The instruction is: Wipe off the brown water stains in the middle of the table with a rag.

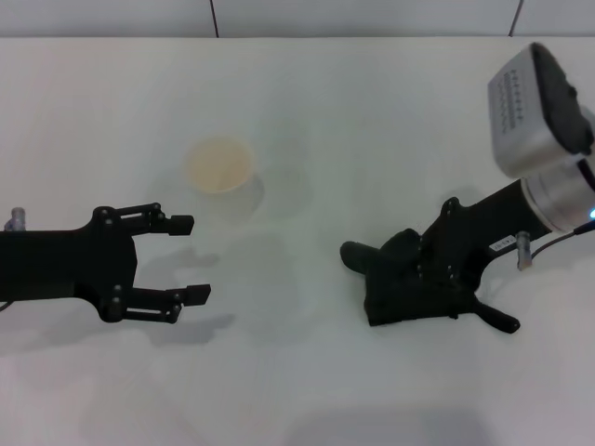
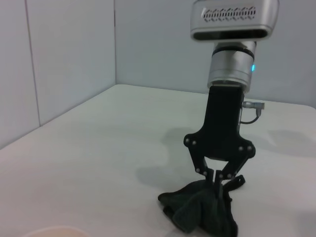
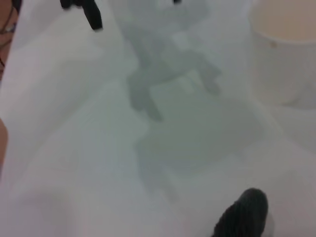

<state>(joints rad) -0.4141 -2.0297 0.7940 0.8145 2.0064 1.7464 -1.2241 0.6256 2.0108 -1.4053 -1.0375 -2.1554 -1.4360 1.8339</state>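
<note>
The left gripper (image 1: 191, 260) is held low over the near-left part of the table (image 1: 307, 390), its fingers spread apart with nothing between them. On the near-right side the rag (image 1: 400, 288) is bunched on the table, touching the surface, and is pinched from above by the right gripper (image 2: 218, 174), whose fingers are closed into the cloth; one dark corner of the rag is also caught in the right wrist view. No brown stain is made out on the table in any view, so it may be wiped already or too faint to see. Farther back, left of centre, a paper cup (image 1: 220, 167) is seen standing upright, well apart from the rag. Risks: the cup could be knocked over if a wipe is swept too far toward it; the bunched rag could be dragged with little cloth flat on the table, leaving residue; the idle left gripper could be struck if strokes are run leftward.
</note>
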